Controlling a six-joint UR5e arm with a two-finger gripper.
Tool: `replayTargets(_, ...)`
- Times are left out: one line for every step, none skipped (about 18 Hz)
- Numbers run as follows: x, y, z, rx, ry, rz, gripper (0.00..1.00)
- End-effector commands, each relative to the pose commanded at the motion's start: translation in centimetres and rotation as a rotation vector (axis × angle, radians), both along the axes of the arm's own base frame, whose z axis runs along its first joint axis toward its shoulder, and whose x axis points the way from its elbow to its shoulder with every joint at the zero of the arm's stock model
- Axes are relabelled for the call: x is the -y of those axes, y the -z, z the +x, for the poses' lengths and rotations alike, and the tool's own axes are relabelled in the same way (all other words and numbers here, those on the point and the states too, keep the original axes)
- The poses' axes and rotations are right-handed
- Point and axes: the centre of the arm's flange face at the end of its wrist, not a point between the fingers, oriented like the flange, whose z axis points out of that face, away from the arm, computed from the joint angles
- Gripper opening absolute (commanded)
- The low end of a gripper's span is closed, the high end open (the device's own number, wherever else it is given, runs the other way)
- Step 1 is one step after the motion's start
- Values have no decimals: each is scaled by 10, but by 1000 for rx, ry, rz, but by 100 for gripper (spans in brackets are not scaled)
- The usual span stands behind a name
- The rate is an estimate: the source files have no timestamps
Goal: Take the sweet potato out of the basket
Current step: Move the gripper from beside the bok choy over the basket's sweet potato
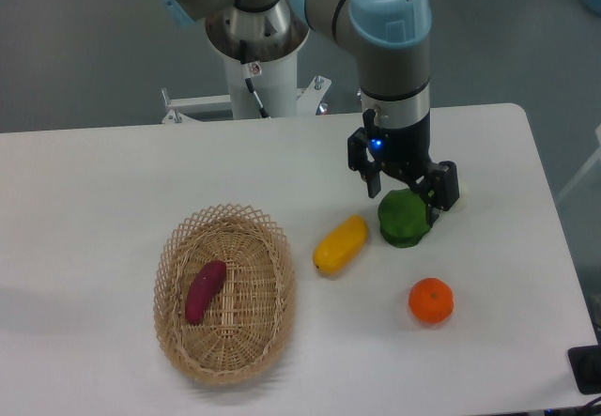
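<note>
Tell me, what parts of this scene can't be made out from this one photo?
- Green vegetable: its full outline; the gripper's body hides part of it.
- Sweet potato: its underside, hidden against the basket.
- Black object: cut off by the right edge, so unidentifiable.
- Arm's upper joints: cut off by the top edge.

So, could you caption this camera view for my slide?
Gripper over a green vegetable; sweet potato in the basket.

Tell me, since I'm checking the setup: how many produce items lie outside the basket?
3: a yellow vegetable right of the basket, a green one below the gripper, an orange fruit nearer the front.
</note>
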Motion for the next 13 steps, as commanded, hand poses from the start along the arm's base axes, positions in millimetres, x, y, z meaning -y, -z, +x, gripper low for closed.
replayTargets(0,0,0,0,1,0,100)
replayTargets(0,1,1,1,3,-1,100)
replayTargets(-5,1,6,6,14,3,100)
replayTargets(-9,-1,12,5,23,7,100)
replayTargets(-10,-5,18,-3,24,9,100)
replayTargets(-8,-3,22,4,29,10,100)
replayTargets(-12,5,30,18,44,3,100)
replayTargets(-16,13,40,32,56,-1,100)
replayTargets(-18,19,48,51,38,1,100)
replayTargets(-19,32,56,86,-6,5,100)
replayTargets(-22,36,67,109,-56,25,100)
replayTargets(-28,36,75,114,-105,49,100)
replayTargets(-38,40,86,126,-149,68,100)
